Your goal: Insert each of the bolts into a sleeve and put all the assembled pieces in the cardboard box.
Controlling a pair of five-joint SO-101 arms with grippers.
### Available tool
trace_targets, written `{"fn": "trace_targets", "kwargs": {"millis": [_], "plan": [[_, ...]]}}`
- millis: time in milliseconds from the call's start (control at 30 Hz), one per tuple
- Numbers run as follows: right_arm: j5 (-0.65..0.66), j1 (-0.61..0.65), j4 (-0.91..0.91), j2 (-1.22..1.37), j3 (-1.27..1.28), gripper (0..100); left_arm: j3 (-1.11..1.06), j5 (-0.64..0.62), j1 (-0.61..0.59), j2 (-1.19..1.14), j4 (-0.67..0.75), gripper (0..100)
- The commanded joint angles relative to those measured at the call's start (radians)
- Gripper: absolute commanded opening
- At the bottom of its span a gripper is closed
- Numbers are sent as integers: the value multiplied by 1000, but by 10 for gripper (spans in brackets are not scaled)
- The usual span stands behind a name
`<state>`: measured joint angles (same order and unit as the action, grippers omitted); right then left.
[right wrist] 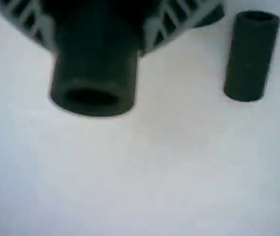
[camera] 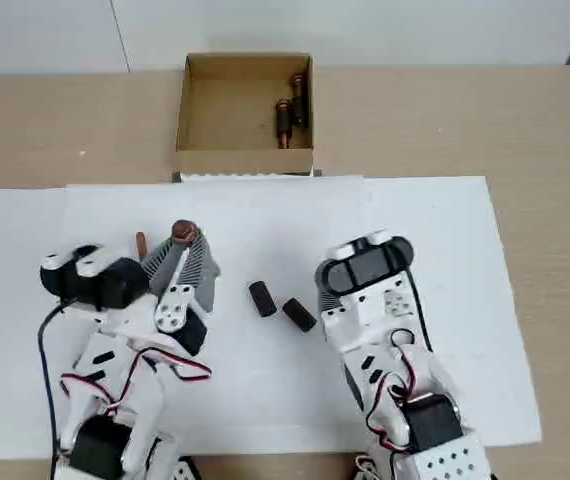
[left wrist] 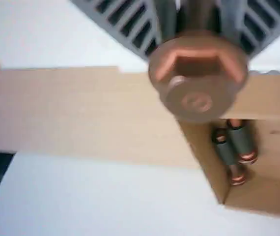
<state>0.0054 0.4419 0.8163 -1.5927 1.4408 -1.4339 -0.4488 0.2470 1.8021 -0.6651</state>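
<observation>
the left claw [camera: 183, 243] is pressed shut on a copper bolt [camera: 183, 232], with the bolt's six-sided head poking out past the tips. the bolt is held above the white paper [camera: 425, 230], in front of the cardboard box [camera: 205, 105]. a second bolt [camera: 141, 243] lies just beside the claw. the right claw [right wrist: 100, 22] sits on both sides of a black sleeve [right wrist: 93, 73] and seems to pinch it, with the hole end sticking out. the other sleeve [right wrist: 252, 56] lies near it on the paper. two done pieces [camera: 290, 110] lie in the box by its right wall.

the bolt looks like hard metal, small and smooth, so it could slip or spin. it is best held by the shaft, just under the head. the sleeve looks stiff and light and round, so it could roll. it is best held around the middle, so the hole stays free.

there is a faint mark on the bolt head, but it is too blurry to read. no other writing can be read.
</observation>
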Motion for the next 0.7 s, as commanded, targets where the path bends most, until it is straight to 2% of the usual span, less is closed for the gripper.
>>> {"fn": "trace_targets", "kwargs": {"millis": [0, 100, 233, 433, 667], "plan": [[-6, 82, -35, -4, -5, 3, -28, -72, 8, 8, 112, 6], [-5, 140, -35, -4, -5, 3, -76, -123, 23, 8, 178, 7], [35, 194, -36, -4, -5, 3, -85, -158, 86, 8, 195, 7], [106, 234, -87, -4, -3, 3, -84, -161, 166, 8, 196, 7], [161, 255, -133, -4, 12, 3, -84, -161, 180, 8, 196, 7]]}}
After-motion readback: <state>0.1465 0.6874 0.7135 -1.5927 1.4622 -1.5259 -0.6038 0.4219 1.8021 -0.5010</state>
